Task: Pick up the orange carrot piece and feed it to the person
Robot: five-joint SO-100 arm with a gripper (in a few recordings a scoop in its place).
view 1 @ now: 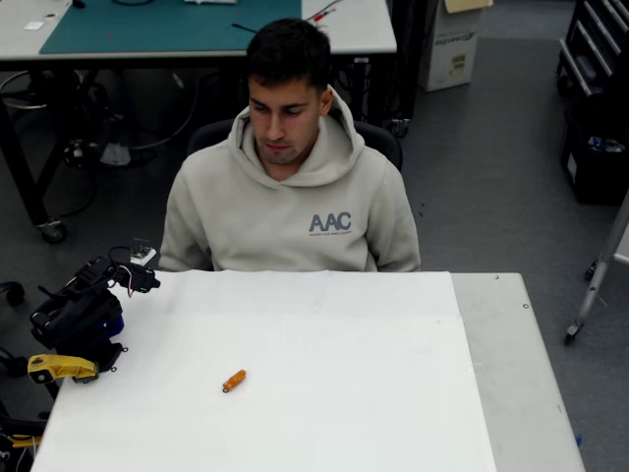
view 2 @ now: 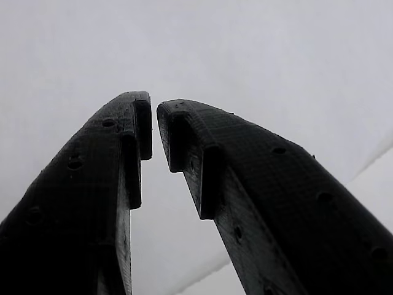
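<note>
A person in a light grey hoodie printed "AAC" is sitting behind the white table, eyes lowered. The orange carrot piece is lying alone on the tabletop, lower left of centre in the overhead view. The black robot arm is resting folded at the table's left edge. In the wrist view its gripper is showing fingertips nearly together, gripping nothing.

carrot piece on table, person behind table, arm at left edge
</note>
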